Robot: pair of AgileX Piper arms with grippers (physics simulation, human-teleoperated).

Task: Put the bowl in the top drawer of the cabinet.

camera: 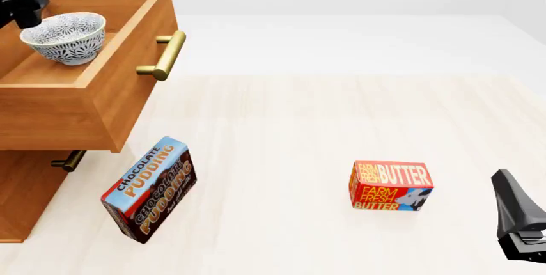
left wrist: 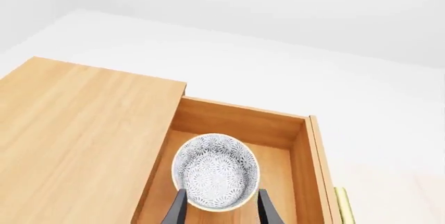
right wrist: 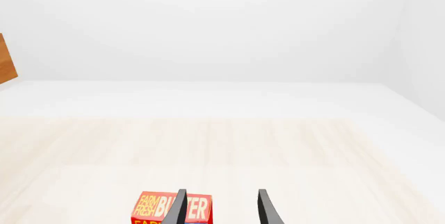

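The white bowl (camera: 66,37) with a grey floral pattern sits tilted inside the pulled-out top drawer (camera: 128,83) of the orange-brown cabinet (camera: 22,192). My left gripper (camera: 19,0) hovers over the drawer's back left. In the left wrist view its open fingers (left wrist: 178,208) straddle the near rim of the bowl (left wrist: 215,169), inside the top drawer (left wrist: 236,120) and beside the cabinet top (left wrist: 76,130). Whether they touch the bowl I cannot tell. My right gripper (camera: 514,201) stands open and empty at the near right, also seen as right gripper (right wrist: 221,195).
A chocolate pudding box (camera: 149,188) leans on the table in front of the cabinet. A red butter box (camera: 390,187) stands mid-table, just ahead of the right gripper as butter box (right wrist: 170,208). Brass handles stick out from the top drawer (camera: 166,54) and lower drawer (camera: 68,160).
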